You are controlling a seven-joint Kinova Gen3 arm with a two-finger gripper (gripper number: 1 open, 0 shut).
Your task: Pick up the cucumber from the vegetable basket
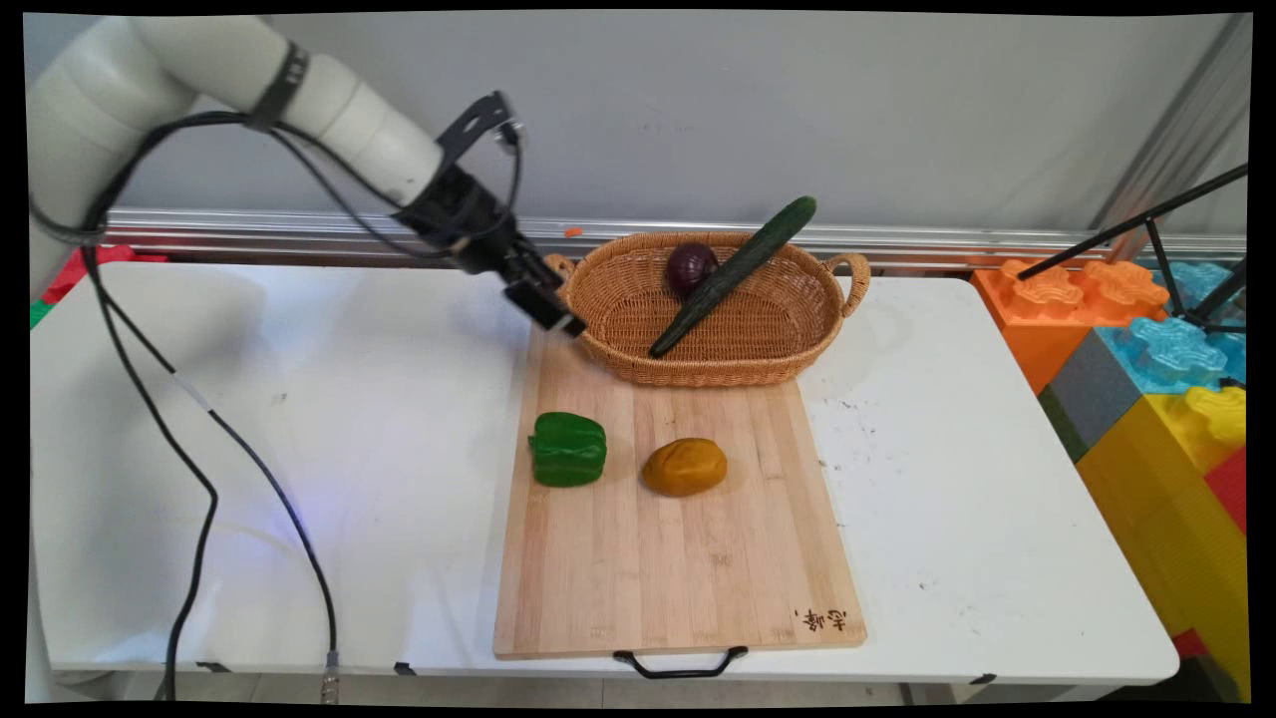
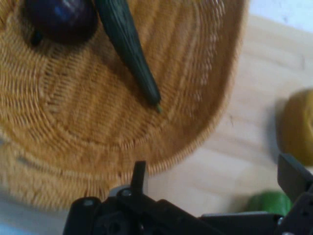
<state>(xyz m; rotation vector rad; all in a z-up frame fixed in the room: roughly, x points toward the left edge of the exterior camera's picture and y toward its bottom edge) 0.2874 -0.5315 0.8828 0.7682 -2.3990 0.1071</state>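
Observation:
My gripper point(image 1: 558, 314) hangs open and empty just beyond the left end of a wicker basket point(image 1: 743, 364), above the far left corner of a wooden cutting board point(image 1: 678, 558). A long dark green cucumber point(image 1: 733, 274) leans in the basket, its top end over the far rim. A round purple vegetable point(image 1: 690, 267) lies beside it. On the board sit a green pepper point(image 1: 568, 449) and a yellow-orange fruit point(image 1: 684, 466). In the hand view, the gripper point(image 2: 215, 178) points at the basket's rim point(image 2: 98, 147), with the cucumber point(image 2: 129, 49), purple vegetable point(image 2: 61, 17), pepper point(image 2: 271, 201) and yellow-orange fruit point(image 2: 298, 127) around it.
Big coloured toy blocks point(image 1: 1146, 349) stand off the table's right end, with black tripod legs point(image 1: 1146, 224) over them. Black cables point(image 1: 199, 479) hang from the arm across the table's left side. A metal rail point(image 1: 299, 234) runs along the wall.

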